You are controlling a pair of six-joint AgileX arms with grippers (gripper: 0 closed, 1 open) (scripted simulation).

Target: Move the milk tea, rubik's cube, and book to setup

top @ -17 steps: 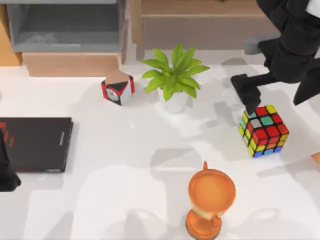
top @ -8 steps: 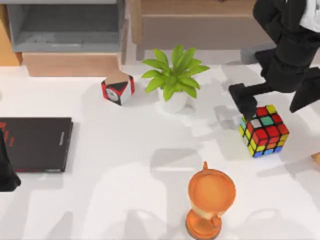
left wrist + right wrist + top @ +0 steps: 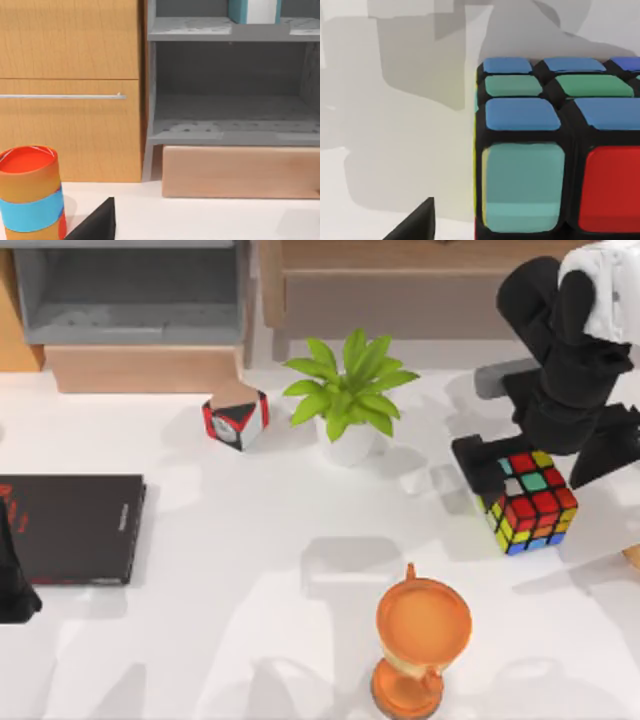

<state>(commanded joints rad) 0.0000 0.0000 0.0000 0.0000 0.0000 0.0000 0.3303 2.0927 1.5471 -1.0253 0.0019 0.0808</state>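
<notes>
One item in play right now: rubik's cube sitting on the table at the right side, not lifted yet. Right gripper straddling its far edge, fingers spread wide, nothing clamped. Teal book looks already shelved in the grey shelf unit. Milk tea probably still waiting by the parked left gripper; can't tell about its fingers.
</notes>
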